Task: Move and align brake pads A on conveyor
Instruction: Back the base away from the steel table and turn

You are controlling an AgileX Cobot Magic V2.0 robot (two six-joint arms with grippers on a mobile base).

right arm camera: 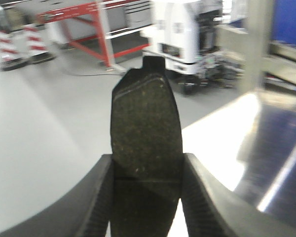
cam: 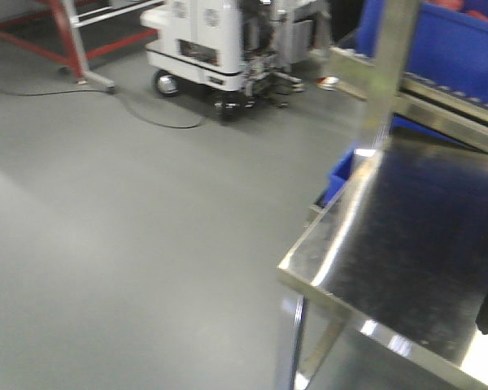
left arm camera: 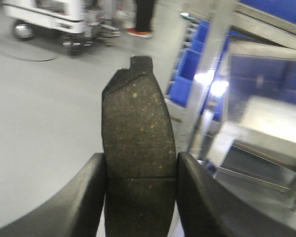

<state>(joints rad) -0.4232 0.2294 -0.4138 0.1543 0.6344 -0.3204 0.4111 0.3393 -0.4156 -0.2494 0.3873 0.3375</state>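
Left gripper (left arm camera: 141, 165) is clamped on a dark grey speckled curved flat brake pad (left arm camera: 137, 118), which sticks out past the fingertips over the grey floor (left arm camera: 39, 123). Right gripper (right arm camera: 147, 163) grips a second dark grey curved pad (right arm camera: 145, 113) likewise, beside the shiny steel table (right arm camera: 281, 163).

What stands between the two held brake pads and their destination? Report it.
The left gripper clamps one brake pad, the right gripper a second brake pad; nothing sits between. The conveyor is in no view, so the path cannot be judged; only the steel table shows ahead on the right.
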